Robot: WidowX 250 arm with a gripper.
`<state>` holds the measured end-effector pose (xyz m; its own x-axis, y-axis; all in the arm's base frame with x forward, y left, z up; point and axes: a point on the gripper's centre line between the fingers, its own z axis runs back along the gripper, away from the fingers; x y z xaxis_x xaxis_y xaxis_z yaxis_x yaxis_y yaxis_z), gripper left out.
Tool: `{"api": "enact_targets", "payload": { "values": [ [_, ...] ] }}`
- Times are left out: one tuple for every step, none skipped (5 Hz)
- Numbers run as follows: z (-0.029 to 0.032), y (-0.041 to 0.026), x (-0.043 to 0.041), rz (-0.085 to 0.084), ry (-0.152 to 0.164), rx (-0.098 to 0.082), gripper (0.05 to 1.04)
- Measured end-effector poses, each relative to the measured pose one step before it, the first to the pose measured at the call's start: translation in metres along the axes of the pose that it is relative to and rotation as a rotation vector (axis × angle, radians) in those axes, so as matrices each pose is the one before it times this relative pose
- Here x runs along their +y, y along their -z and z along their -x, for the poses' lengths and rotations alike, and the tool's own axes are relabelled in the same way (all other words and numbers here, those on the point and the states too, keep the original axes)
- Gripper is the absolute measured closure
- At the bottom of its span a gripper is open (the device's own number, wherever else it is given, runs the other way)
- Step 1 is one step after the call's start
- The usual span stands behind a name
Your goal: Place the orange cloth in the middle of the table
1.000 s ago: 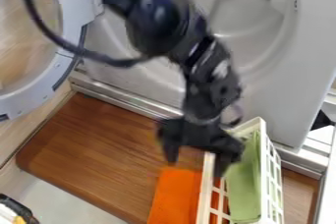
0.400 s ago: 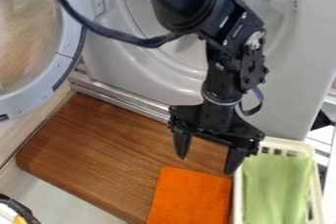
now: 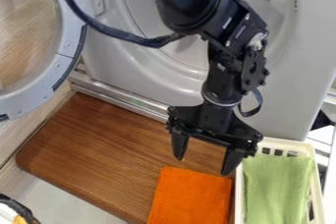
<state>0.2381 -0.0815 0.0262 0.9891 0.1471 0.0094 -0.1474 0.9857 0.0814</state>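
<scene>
1. Behind the wooden tabletop stands a front-loading washer, its round door swung open at the left.
2. The orange cloth lies flat on the tabletop's right-hand part, just beside the cream basket.
3. A green cloth lies in that basket.
4. The black gripper hangs near the orange cloth's far edge, its two fingers spread apart.
</scene>
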Motion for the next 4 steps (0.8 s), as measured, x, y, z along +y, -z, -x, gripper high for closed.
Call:
{"api": "enact_targets", "payload": {
  "values": [
    [0.00772, 0.01705, 0.00578, -0.0069, 0.0174, -0.0184, 0.083],
    [-0.00118, 0.03314, 0.01583, 0.0236, 0.0236, -0.0774, 0.083],
    [-0.00354, 0.02670, 0.00091, 0.0714, 0.0611, -0.0530, 0.083],
    [-0.00269, 0.01721, -0.00952, 0.0660, 0.0428, -0.0371, 0.083]
  ]
}}
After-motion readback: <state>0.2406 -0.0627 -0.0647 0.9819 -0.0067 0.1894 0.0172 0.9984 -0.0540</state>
